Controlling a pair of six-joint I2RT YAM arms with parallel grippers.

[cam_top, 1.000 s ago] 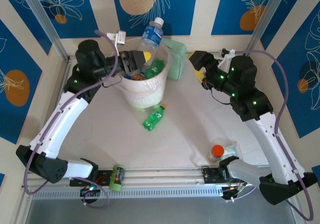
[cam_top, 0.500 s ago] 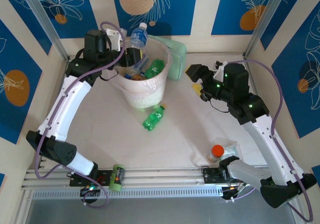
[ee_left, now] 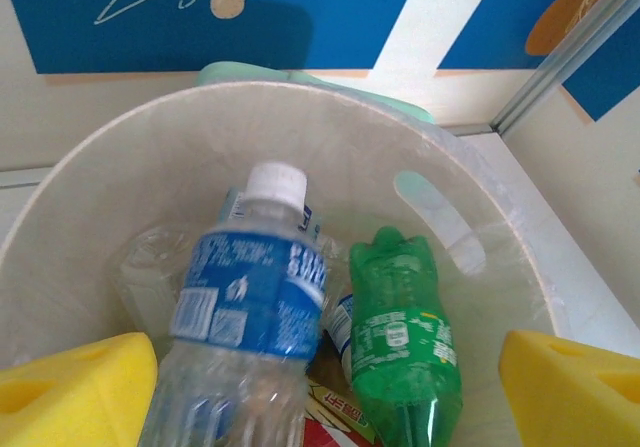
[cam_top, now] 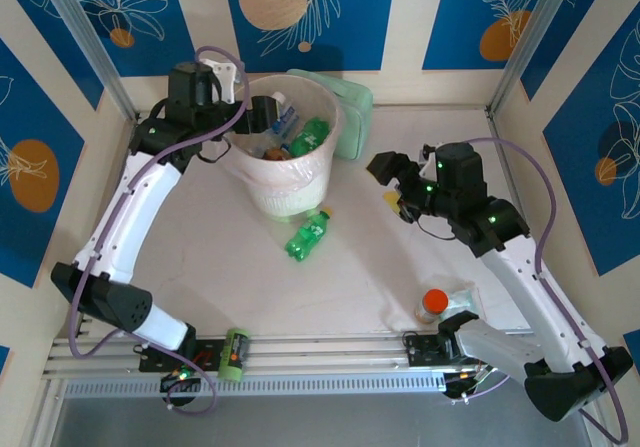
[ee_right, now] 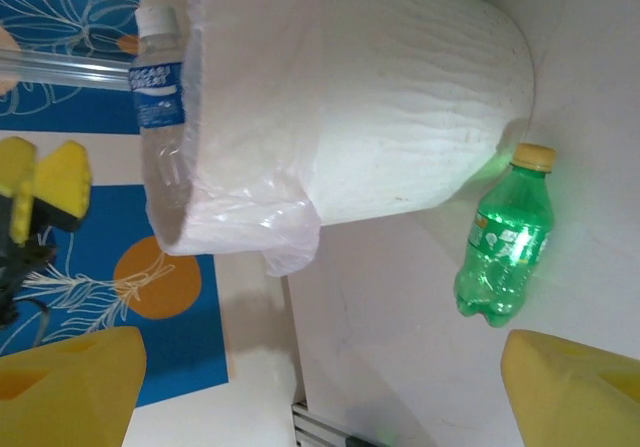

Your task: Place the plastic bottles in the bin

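Note:
The bin (cam_top: 285,182) is a white bucket with a pinkish liner at the back left of the table. My left gripper (cam_top: 262,117) hovers open over its left rim. Between its yellow pads (ee_left: 75,392) a clear blue-labelled bottle (ee_left: 250,297) lies loose in the bin (ee_left: 470,217), next to a green bottle (ee_left: 405,337). One more green bottle (cam_top: 307,234) lies on the table in front of the bin. My right gripper (cam_top: 388,182) stands open to the right of the bin, nothing between its fingers. In the right wrist view the green bottle (ee_right: 505,247) lies beside the bin (ee_right: 380,87).
A pale green flat box (cam_top: 350,107) stands right behind the bin. An orange-capped clear container (cam_top: 436,304) sits near the right arm's base. Aluminium posts and patterned walls close in the back and sides.
My left gripper has opened and let go of the blue-labelled bottle, which dropped lower into the bin. The right arm has moved nearer and slightly left.

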